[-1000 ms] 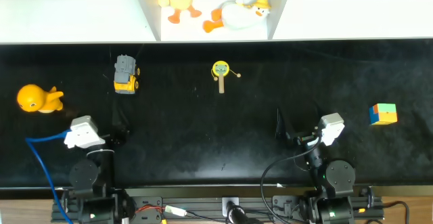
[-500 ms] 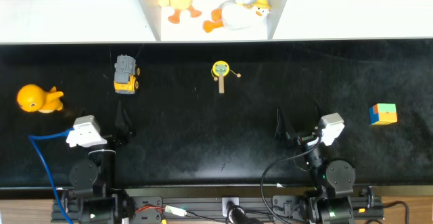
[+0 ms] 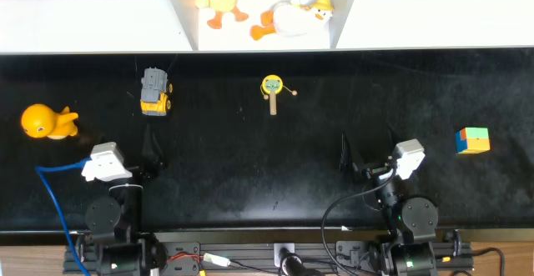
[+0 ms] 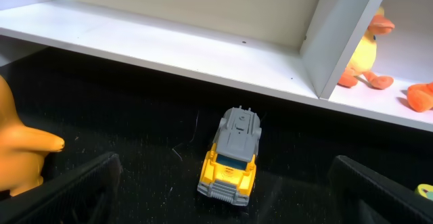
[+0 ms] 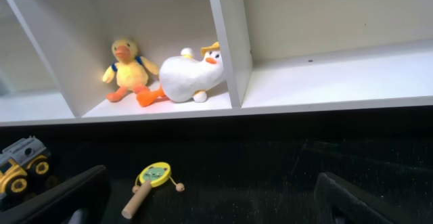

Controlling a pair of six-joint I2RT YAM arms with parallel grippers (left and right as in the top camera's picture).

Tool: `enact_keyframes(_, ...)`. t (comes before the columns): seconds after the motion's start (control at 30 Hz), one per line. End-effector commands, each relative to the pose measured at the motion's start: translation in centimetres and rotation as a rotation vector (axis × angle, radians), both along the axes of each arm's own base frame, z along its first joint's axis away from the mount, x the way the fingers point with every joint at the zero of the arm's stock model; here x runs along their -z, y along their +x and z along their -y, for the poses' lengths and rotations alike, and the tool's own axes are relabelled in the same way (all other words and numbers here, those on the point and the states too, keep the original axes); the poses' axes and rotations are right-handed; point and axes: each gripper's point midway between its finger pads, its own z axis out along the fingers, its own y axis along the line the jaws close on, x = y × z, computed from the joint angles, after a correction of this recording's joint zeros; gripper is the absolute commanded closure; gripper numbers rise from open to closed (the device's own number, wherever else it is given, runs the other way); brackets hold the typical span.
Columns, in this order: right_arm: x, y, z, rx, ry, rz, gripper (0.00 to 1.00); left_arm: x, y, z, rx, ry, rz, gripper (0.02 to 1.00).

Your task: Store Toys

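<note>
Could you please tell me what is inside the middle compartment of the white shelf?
Two plush toys sit in the middle compartment: a yellow duck upright and a white duck lying beside it. The floor behind the white one is hidden.

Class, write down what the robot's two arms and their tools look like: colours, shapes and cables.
The left arm and right arm are black with round joints. Each carries a white boxy block near the wrist. The left tool and right tool have black, tapering fingers. A blue cable loops beside the left arm; black cables trail from the right.
</note>
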Motion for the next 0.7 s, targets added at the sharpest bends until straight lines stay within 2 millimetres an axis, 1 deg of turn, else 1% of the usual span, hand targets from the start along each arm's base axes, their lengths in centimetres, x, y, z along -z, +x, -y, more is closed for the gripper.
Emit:
enact_keyframes(0.03, 0.37, 0.07, 0.1, 0.008, 0.007, -0.003, 0.005, -0.09, -0.03, 0.09, 0.007, -0.019, 0.007, 0.02)
enact_keyframes(0.57, 0.37, 0.07, 0.1, 0.008, 0.007, -0.003, 0.005, -0.1, -0.04, 0.01, 0.002, -0.018, 0.008, 0.02)
enact_keyframes(0.7, 0.37, 0.07, 0.1, 0.008, 0.007, -0.003, 0.005, -0.41, 0.0, 0.14, 0.01, -0.029, 0.022, 0.02)
